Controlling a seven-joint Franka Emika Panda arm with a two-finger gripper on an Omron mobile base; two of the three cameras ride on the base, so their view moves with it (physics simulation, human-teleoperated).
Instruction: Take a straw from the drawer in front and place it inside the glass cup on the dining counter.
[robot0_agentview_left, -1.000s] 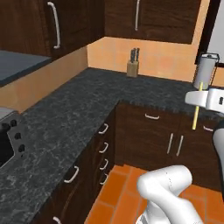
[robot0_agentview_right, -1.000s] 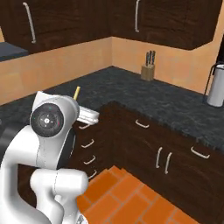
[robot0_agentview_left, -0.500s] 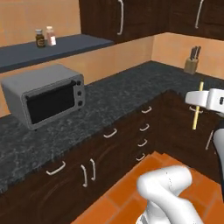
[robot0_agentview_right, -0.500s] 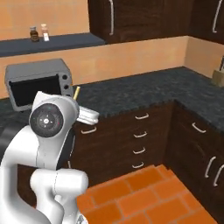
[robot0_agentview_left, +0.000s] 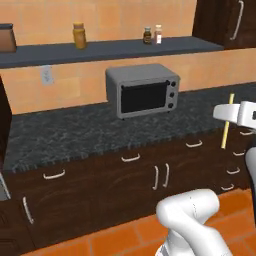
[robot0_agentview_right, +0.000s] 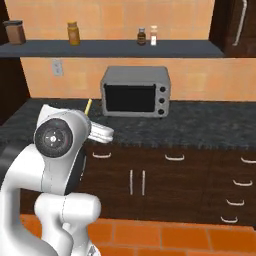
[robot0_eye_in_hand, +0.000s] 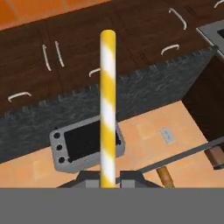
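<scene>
While the gripper (robot0_eye_in_hand: 107, 178) is clamped on its lower end at the bottom centre of the hand view, the yellow-and-white striped straw (robot0_eye_in_hand: 107, 105) runs up the middle of the frame, crossing a grey microwave (robot0_eye_in_hand: 86, 143) on the black speckled counter (robot0_eye_in_hand: 144, 92).

In the left base view the straw (robot0_agentview_left: 227, 121) stands near the right edge.

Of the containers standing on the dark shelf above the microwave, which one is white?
The small white shaker at the right end of the row on the shelf, right beside a dark shaker; the amber jar and brown canister stand farther left.
</scene>
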